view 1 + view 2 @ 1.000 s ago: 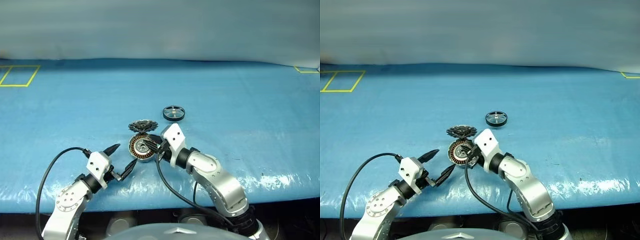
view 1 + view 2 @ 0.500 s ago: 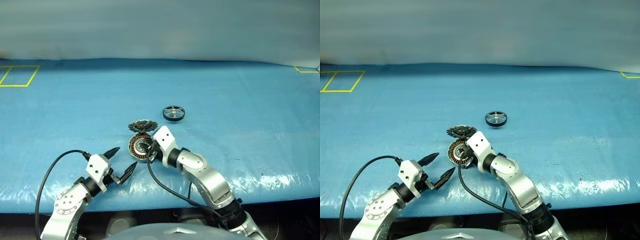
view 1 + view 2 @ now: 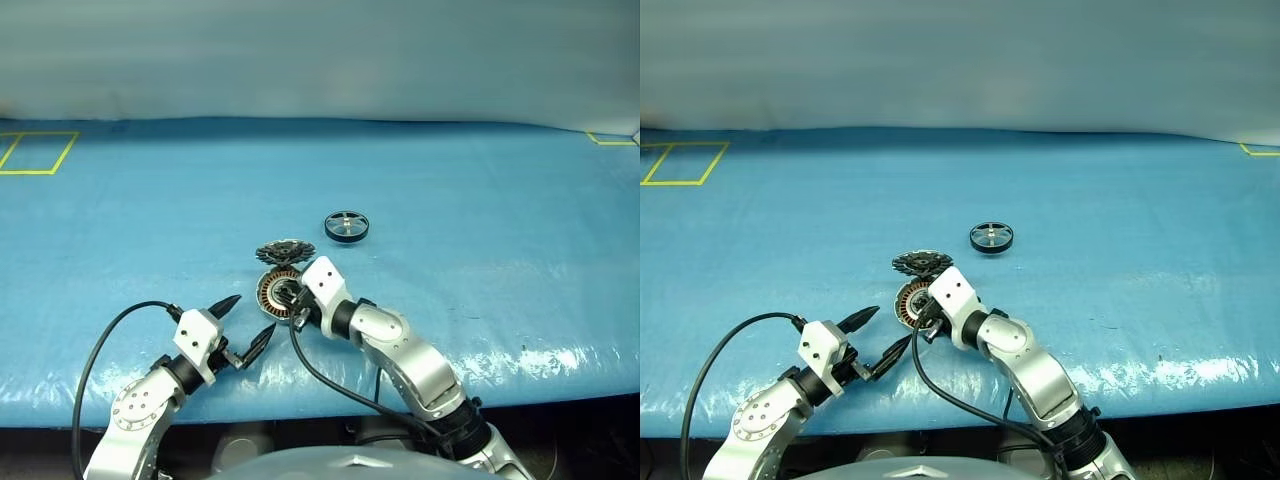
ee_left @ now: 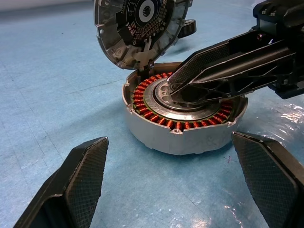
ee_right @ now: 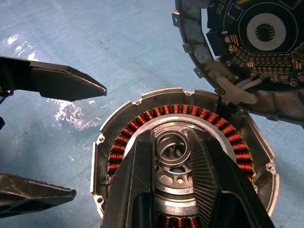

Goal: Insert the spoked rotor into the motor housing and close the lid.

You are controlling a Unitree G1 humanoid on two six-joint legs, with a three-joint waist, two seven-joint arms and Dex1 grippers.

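Note:
The motor housing (image 4: 185,137), a silver cup with copper windings, lies on the blue table with its lid (image 4: 137,28) hinged up at the far edge, inner face showing. My right gripper (image 5: 170,135) reaches down into the housing. Its fingers (image 5: 137,190) stand a narrow gap apart on either side of the pale central hub (image 5: 171,149). The left gripper (image 3: 252,313) hovers open just in front of the housing, holding nothing. The spoked rotor (image 3: 346,226) lies flat on the table beyond and to the right, apart from both grippers.
The table wears a blue wrinkled cover (image 3: 480,200). Yellow tape squares mark its far left (image 3: 35,150) and far right corners. A black cable (image 3: 100,350) loops from the left wrist, and another hangs under the right arm.
The right gripper has shifted a little to the left and sunk lower onto the housing's centre, its forearm swinging in behind it. The left gripper, lid and rotor have stayed put.

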